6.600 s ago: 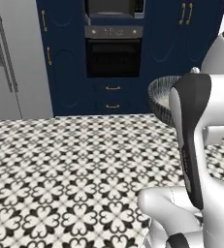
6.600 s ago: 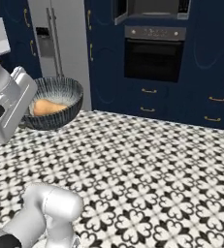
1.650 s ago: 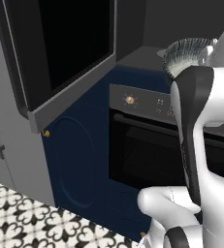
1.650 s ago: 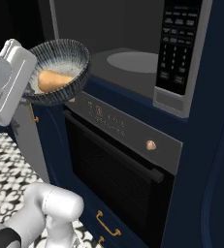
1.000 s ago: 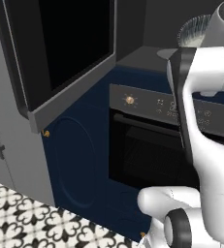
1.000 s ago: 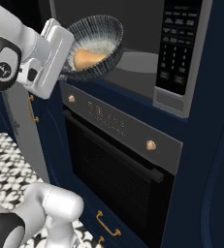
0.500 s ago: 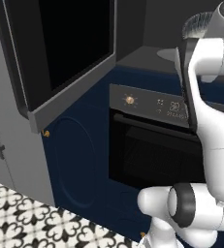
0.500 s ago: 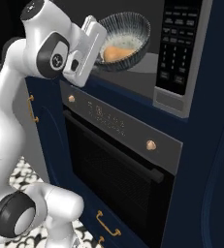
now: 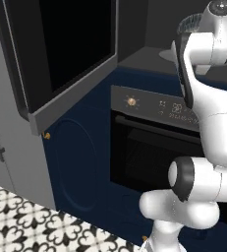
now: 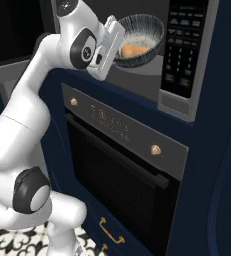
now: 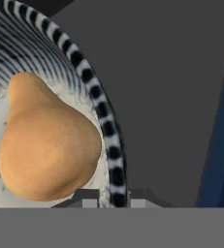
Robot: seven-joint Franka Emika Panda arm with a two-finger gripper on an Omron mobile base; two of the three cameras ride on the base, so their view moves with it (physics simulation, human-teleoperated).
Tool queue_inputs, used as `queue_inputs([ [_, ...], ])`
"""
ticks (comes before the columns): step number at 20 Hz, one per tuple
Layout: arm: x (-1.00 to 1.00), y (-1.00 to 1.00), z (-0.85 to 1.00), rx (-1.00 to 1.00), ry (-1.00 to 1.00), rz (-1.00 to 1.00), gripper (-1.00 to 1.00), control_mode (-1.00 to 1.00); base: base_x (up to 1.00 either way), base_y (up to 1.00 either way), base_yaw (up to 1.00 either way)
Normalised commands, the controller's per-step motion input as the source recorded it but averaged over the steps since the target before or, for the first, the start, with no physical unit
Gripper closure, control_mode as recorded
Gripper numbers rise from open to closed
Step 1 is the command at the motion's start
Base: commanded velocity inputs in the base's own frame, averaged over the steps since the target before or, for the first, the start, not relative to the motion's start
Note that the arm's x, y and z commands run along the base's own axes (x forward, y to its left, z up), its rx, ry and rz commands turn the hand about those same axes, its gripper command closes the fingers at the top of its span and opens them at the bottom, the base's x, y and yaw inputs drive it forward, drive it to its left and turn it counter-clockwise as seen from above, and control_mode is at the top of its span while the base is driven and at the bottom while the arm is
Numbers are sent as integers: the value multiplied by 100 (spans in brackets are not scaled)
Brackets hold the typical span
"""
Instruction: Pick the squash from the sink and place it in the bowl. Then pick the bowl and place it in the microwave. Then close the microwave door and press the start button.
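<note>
Hand view: squash [image 11: 48,140], tan-orange, pear-shaped, lies inside the bowl [image 11: 106,123] against its near wall, narrow end pointing up-left in this view. Bowl rim shows black-and-white banding; pale speckled interior under the squash; fine dark stripes on the inner wall above it. Two finger tips [image 11: 87,198] sit at the bottom, one on either side of the rim, with the rim running down between them. Gripper is clamped on the bowl's edge. Dark grey surface of the microwave cavity lies beyond the rim.

Right base view: bowl [image 10: 143,32] is held tilted, mouth turned toward the camera, inside the open front of the microwave [image 10: 142,75]; squash [image 10: 131,50] rests low in it. Bowl is carried above the cavity floor; whether it touches anything underneath cannot be told. Gripper [image 10: 116,40] grips the bowl's left rim, wrist just outside the cavity. Black keypad panel [image 10: 179,47] stands directly right of the bowl. Oven [image 10: 122,170], with brass knobs and bar handle, sits directly below the microwave.

Left base view: part of the bowl [image 9: 191,22] peeks out behind the upper arm links. Microwave door [image 9: 61,47] swung wide open at left, black glass facing the camera. Oven [image 9: 154,142] control strip with knob and display below. Patterned black-and-white floor [image 9: 21,216] at bottom left.
</note>
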Motion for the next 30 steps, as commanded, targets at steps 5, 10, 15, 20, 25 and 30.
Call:
queue_inputs([
  [5,70,-24,-17,0,0,3,100,-100,0,0,0],
  [10,45,-13,-32,0,0,4,100,-100,0,0,0],
  [15,31,-7,-24,0,0,0,100,-100,0,0,0],
  [20,28,0,-6,0,-1,0,-100,-100,0,0,0],
  [25,12,0,0,0,-30,0,-100,-100,0,0,0],
  [30,0,0,0,-1,-43,0,-100,-100,0,0,0],
])
